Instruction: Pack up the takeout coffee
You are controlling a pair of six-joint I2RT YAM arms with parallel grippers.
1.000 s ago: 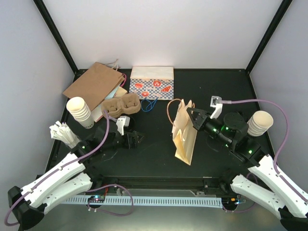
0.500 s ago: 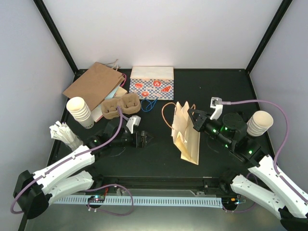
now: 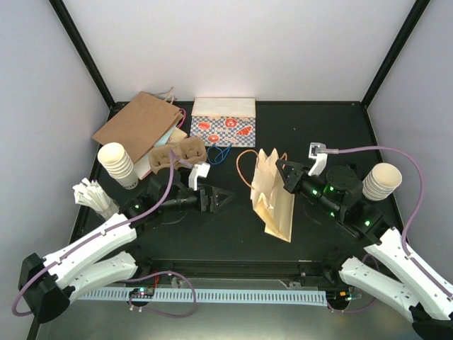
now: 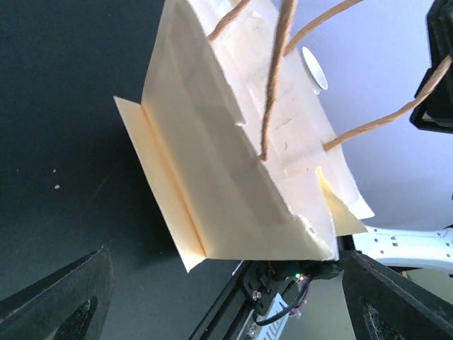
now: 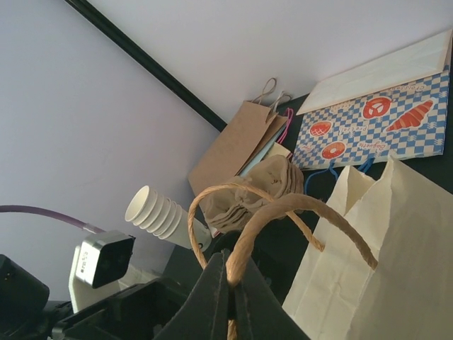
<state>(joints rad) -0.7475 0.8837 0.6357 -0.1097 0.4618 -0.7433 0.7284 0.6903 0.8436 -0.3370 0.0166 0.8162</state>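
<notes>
Cream bag (image 3: pixel 272 202) between hands | right hand (image 3: pixel 284 169) clamps handle (image 5: pixel 297 205) | left hand (image 3: pixel 224 197) spread | cardboard carrier (image 3: pixel 177 154) behind

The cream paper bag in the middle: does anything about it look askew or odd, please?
Yes. The cream paper bag leans tilted and looks folded flat rather than opened, with the right gripper shut on its handle. No black-lidded coffee cup shows in any view.

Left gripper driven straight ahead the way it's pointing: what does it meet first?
The left gripper would probably meet the cream paper bag first, which the right gripper holds by a handle.
</notes>
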